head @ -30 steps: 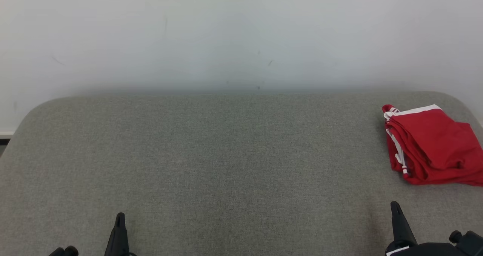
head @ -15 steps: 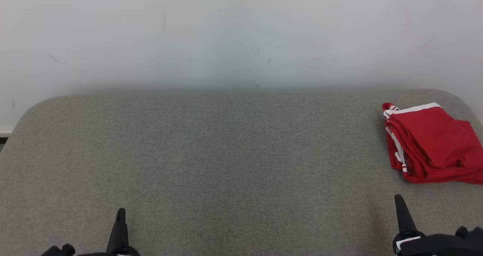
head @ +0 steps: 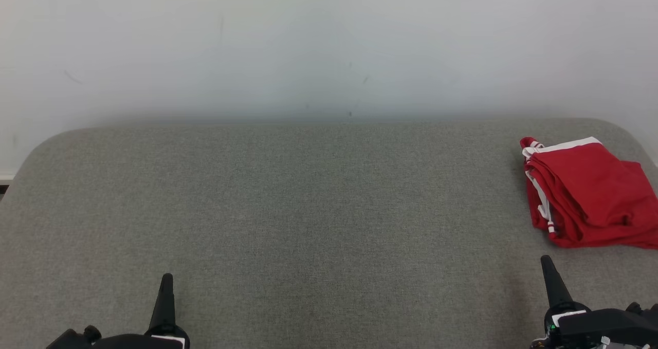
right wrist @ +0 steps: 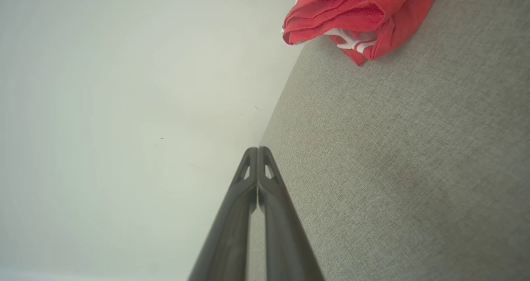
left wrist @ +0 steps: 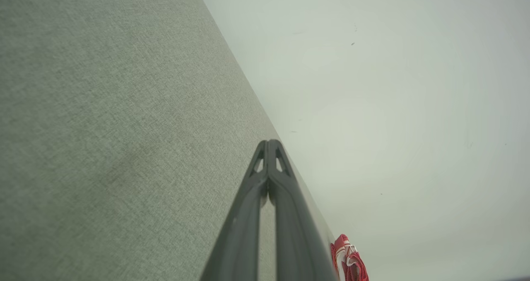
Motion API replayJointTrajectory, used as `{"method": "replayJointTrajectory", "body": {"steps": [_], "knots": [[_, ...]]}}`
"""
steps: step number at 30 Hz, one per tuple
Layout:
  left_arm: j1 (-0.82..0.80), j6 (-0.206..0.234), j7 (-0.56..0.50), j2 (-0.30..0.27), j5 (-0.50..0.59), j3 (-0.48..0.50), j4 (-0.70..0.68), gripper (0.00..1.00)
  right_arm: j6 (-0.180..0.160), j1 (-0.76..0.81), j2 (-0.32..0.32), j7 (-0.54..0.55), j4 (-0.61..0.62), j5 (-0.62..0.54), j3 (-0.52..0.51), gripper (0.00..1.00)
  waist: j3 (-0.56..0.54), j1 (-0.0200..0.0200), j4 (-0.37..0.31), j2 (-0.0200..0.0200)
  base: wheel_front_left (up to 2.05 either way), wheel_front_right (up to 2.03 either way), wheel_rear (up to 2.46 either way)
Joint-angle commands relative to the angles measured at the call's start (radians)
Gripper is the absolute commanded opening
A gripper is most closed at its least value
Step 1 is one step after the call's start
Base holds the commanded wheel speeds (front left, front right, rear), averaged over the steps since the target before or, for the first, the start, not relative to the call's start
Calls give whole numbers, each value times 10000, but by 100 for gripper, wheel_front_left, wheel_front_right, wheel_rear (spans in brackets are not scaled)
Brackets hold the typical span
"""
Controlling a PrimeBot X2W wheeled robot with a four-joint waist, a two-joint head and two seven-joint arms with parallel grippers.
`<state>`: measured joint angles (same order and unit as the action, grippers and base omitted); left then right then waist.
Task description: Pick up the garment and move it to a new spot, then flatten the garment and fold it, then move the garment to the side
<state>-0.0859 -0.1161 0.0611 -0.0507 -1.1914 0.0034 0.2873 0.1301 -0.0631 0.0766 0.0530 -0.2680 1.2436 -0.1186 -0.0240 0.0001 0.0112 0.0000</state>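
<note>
In the head view, a grey fabric-covered surface (head: 308, 210) with rounded corners runs up to a plain white wall (head: 308, 46) marked by a few faint scuffs. A folded red garment (head: 586, 195) with white trim lies at the surface's far right corner. One folded side runs off the picture's right edge. Nothing lies between it and either arm. The left gripper (head: 166, 278) rises at the near left edge and the right gripper (head: 546, 260) at the near right edge, just short of the garment and apart from it. Each shows as a single dark spike and holds nothing. A small white patch sits on each gripper's base, too small to read.

In the left wrist view, the left gripper (left wrist: 269, 142) has its two fingers pressed together at the tips, gripping nothing, above the grey surface (left wrist: 103, 128). The red garment (left wrist: 348, 260) peeks out far along the wall-side edge, well apart.

In the right wrist view, the right gripper (right wrist: 257, 149) is likewise pinched tight and empty. The garment (right wrist: 356, 12) lies ahead on the surface (right wrist: 393, 169), untouched, beside the wall (right wrist: 103, 107).
</note>
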Motion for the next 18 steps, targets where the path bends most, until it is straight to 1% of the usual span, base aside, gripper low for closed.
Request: {"method": "replayJointTrajectory", "body": {"steps": [1,18], "knots": [[-223,-87,-36,-8,-294,-5,-30,0,7,-169,62,68,51,218,-73,0,7,-1,-3,0,0,0,0],[-488,-104,-306,-3,-1803,-45,20,0,9,-468,44,557,-73,1555,-382,0,100,-1,-39,0,0,0,0]]}}
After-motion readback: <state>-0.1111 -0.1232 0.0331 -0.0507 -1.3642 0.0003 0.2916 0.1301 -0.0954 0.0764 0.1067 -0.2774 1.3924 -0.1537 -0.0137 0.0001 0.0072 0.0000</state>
